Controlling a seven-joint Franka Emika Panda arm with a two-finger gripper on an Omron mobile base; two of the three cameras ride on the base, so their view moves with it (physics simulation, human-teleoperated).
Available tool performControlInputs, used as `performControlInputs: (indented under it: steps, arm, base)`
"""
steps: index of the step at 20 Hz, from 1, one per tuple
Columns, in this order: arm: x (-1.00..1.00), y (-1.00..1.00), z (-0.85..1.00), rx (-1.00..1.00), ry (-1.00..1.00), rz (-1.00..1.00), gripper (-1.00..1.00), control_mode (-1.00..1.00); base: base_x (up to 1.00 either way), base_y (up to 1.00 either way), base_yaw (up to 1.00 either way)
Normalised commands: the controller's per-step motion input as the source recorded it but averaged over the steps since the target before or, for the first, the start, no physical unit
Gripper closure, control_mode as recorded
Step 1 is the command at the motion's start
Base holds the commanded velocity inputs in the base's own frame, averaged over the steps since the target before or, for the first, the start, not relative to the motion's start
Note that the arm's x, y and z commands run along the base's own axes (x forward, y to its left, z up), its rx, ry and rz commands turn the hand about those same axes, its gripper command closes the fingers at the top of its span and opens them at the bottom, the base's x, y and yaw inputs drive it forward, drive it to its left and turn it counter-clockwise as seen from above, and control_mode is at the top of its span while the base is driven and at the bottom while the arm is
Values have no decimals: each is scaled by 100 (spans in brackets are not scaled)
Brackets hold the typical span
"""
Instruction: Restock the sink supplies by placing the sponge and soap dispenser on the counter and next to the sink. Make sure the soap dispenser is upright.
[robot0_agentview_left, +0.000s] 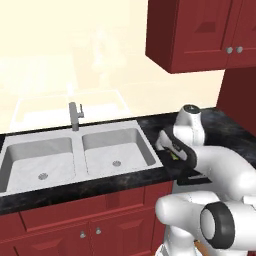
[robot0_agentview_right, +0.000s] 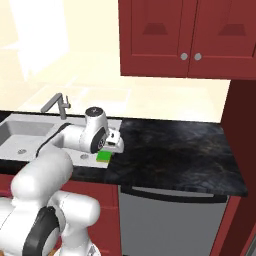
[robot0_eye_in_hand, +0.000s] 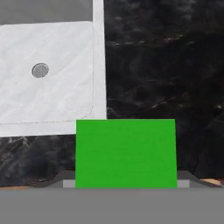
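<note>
— Sponge (robot0_agentview_right: 103, 156) placement?
— It was green, held between the gripper's fingers above the bench (robot0_agentview_right: 170, 150), near the front edge, just right of the sink (robot0_agentview_left: 75, 157).
— End effector (robot0_agentview_right: 114, 145)?
— Directly above the sponge; its fingers were closed on it.

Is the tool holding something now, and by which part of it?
Yes: the green sponge sits right at the tool, beside the sink, and the fingertips grip it by both sides.

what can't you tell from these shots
- How far the sponge is above the counter: its underside is hidden in every view.
- Sponge in the left base view: mostly hidden by the arm.
</note>
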Motion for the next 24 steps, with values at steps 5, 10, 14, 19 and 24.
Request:
performControlInputs:
  steps: [5, 10, 14, 19, 24]
  arm:
    - [63, 0, -59, 0, 13, 3, 100, -100]
    - [62, -4, -48, 0, 4, 4, 100, -100]
    - [58, -10, -38, 0, 0, 7, 100, -100]
    - [46, -3, -45, 0, 2, 5, 100, -100]
    - [26, 0, -47, 0, 3, 2, -100, -100]
  base:
    - [0, 0, 0]
    - [0, 0, 0]
    - [0, 0, 0]
    - [0, 0, 0]
    - [0, 0, 0]
